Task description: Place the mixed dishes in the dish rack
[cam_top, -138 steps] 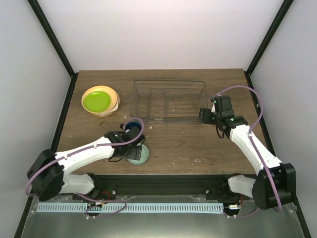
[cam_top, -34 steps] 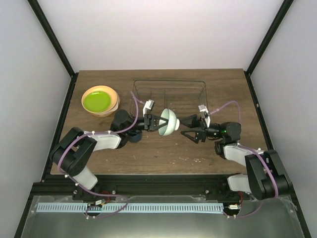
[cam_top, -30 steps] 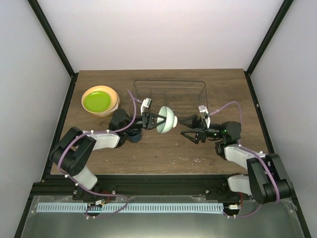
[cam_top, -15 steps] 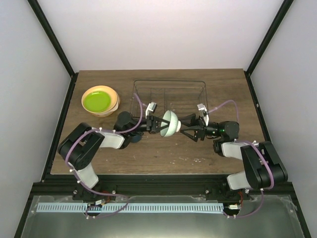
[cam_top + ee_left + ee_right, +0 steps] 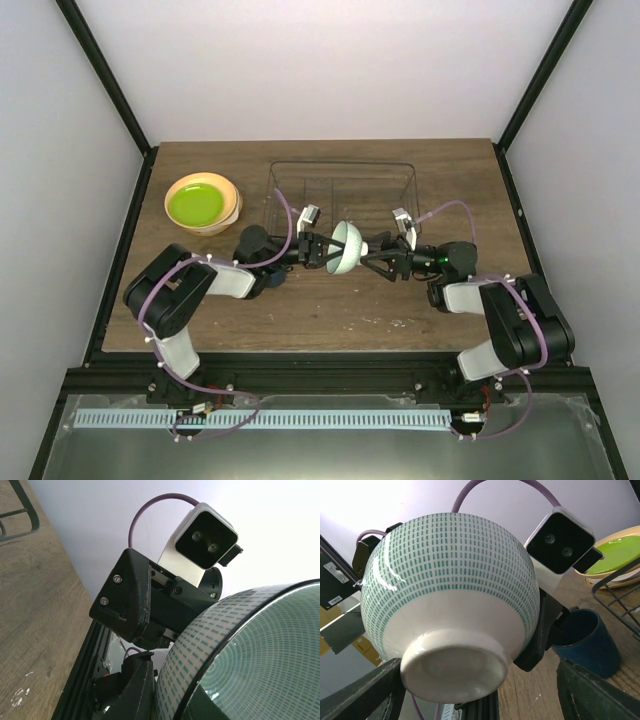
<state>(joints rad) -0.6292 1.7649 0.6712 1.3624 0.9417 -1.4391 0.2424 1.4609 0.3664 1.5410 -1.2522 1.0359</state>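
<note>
My left gripper [image 5: 325, 250] is shut on the rim of the pale mint bowl [image 5: 346, 247], holding it on its side above the table in front of the dish rack [image 5: 340, 195]. The bowl's foot faces my right gripper [image 5: 372, 259], which is open with a finger on each side of the foot [image 5: 452, 672]. The right wrist view shows a gap only between the right-hand finger and the bowl [image 5: 450, 575]. The dark blue mug [image 5: 585, 640] stands on the table to the left of the bowl. A lime-green plate [image 5: 196, 203] lies on a peach-orange plate [image 5: 178, 190] at the back left.
The wire rack [image 5: 620, 592] has nothing in it and stands just behind the two grippers. Both arms reach in well above the table's middle, left arm [image 5: 215, 280] and right arm [image 5: 470, 290]. A black frame post [image 5: 110, 90] runs along each side.
The left gripper has carried the bowl a little to the right. The right gripper has moved left until its open fingers flank the bowl's foot.
</note>
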